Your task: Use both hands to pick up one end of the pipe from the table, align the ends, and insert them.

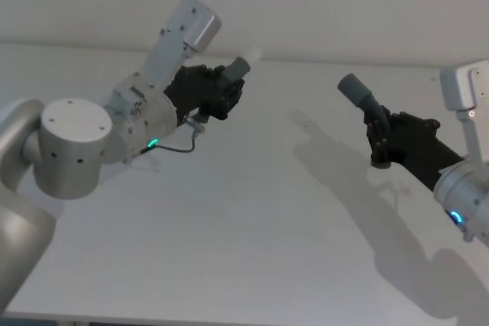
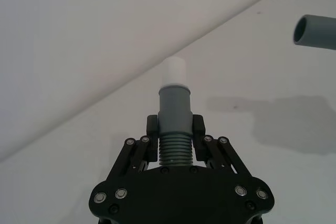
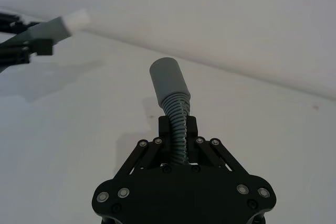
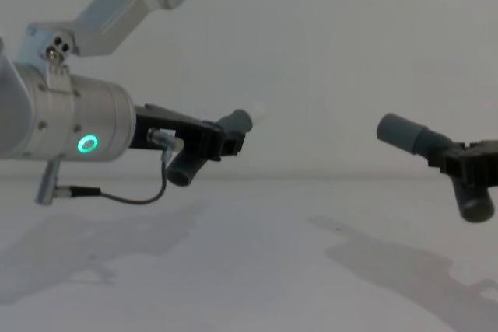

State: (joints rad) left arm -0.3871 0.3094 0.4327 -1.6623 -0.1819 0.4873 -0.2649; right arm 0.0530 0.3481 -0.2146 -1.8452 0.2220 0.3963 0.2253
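Observation:
My left gripper [image 1: 227,88] [image 2: 175,125] [image 4: 226,141] is shut on a dark-grey ribbed pipe piece [image 2: 174,129] [image 1: 235,70] whose white plug end [image 2: 173,71] [image 1: 254,54] points toward the right arm. My right gripper [image 1: 380,129] [image 3: 178,127] [image 4: 461,162] is shut on the other pipe piece [image 3: 176,114] [image 1: 368,107] by its ribbed part; its wide grey open cuff [image 3: 168,79] [image 1: 353,87] [image 4: 402,131] points back toward the left arm. Both pieces hang above the white table [image 1: 252,211], with a clear gap between plug and cuff. The cuff's mouth [image 2: 314,31] shows far off in the left wrist view.
A pale wall [image 1: 321,5] rises behind the table's far edge. Shadows of both arms fall on the table surface [image 4: 257,270]. A thin cable [image 4: 132,196] loops under the left wrist.

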